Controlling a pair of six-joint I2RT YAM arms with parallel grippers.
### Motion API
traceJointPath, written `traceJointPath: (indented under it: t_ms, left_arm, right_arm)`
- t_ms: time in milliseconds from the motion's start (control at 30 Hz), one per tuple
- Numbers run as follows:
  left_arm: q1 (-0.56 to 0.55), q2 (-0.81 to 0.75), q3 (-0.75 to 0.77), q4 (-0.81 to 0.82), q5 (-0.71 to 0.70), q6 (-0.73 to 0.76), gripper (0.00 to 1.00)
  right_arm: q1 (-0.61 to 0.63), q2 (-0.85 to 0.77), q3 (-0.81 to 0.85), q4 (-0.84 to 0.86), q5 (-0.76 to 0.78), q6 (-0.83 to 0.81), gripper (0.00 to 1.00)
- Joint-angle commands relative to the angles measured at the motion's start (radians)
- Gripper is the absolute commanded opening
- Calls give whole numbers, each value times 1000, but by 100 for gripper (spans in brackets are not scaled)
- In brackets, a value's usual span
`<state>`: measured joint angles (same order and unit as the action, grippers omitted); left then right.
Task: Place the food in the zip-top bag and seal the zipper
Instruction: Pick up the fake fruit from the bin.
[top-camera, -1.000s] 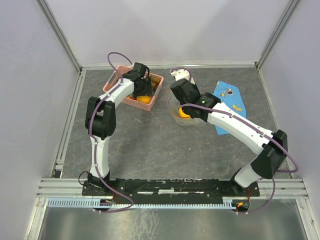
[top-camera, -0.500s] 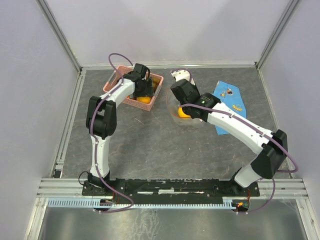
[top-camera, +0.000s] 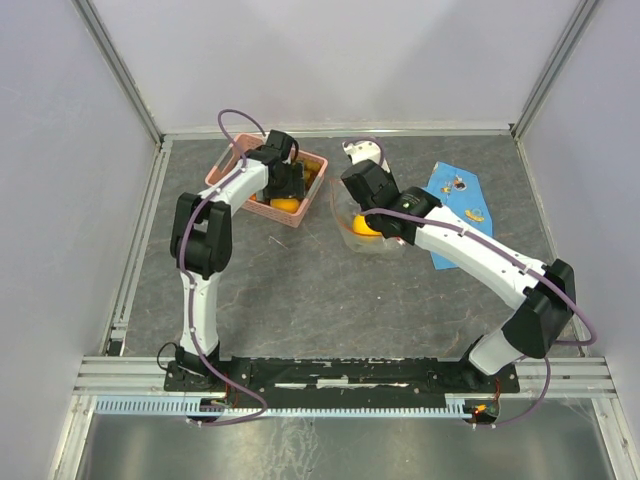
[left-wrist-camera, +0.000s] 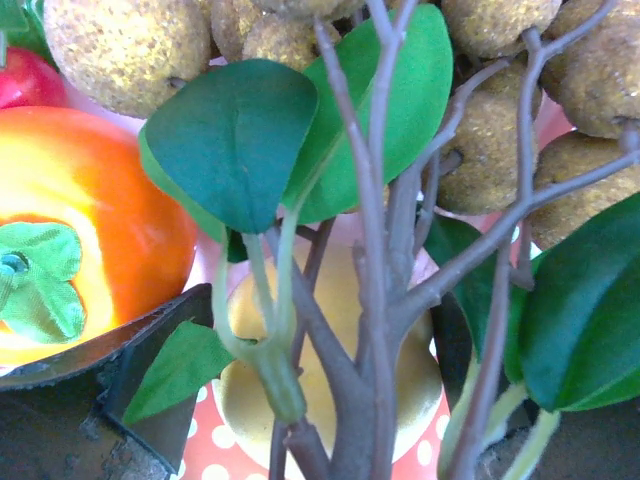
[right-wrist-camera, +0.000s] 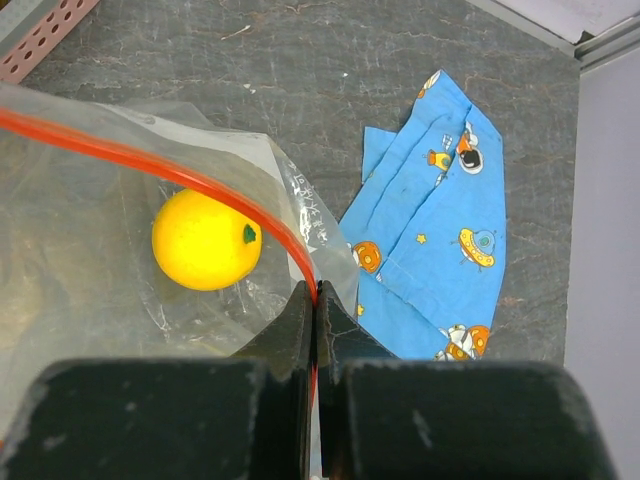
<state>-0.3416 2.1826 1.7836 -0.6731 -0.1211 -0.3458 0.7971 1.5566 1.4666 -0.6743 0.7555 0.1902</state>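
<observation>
In the top view my left gripper reaches down into the pink basket. Its wrist view shows the jaws open on either side of the brown stem of the longan bunch. The pale lemon lies under the stem, with an orange fruit at the left and a red cherry at the top left. My right gripper is shut on the red zipper strip of the clear bag, holding the mouth up. A yellow-orange round fruit lies in the bag. The slider tab is out of view.
A blue printed cloth lies just right of the bag, and it also shows in the top view. The basket's corner is beyond the bag to the left. Metal rails border the grey table.
My left gripper has dropped a little deeper into the basket among the fruit. The right arm and the bag have hardly moved.
</observation>
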Motion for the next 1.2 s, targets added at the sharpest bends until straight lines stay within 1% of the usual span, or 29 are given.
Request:
traceJointPath:
  t_ms: [0, 200, 367, 467, 667, 800, 1167]
  left_arm:
    - [1, -61, -44, -73, 1, 50, 90]
    - [2, -150, -86, -23, 6, 41, 74]
    - [3, -215, -102, 10, 9, 29, 66]
    - [3, -253, -127, 37, 7, 19, 65]
    - [15, -329, -208, 143, 4, -23, 63]
    - [43, -364, -244, 194, 31, -63, 62]
    - [153, -510, -394, 372, 287, -228, 61]
  right_arm:
    - [-2, -51, -8, 16, -5, 35, 2]
    - [-2, -61, -12, 13, -15, 47, 2]
    - [-2, -63, -11, 11, -26, 57, 2]
    - [-2, -57, -5, 11, -34, 64, 2]
    - [-1, -45, 4, 11, -52, 80, 2]
    - [-1, -39, 10, 16, -60, 90, 2]
    - [-1, -49, 4, 34, -104, 104, 2]
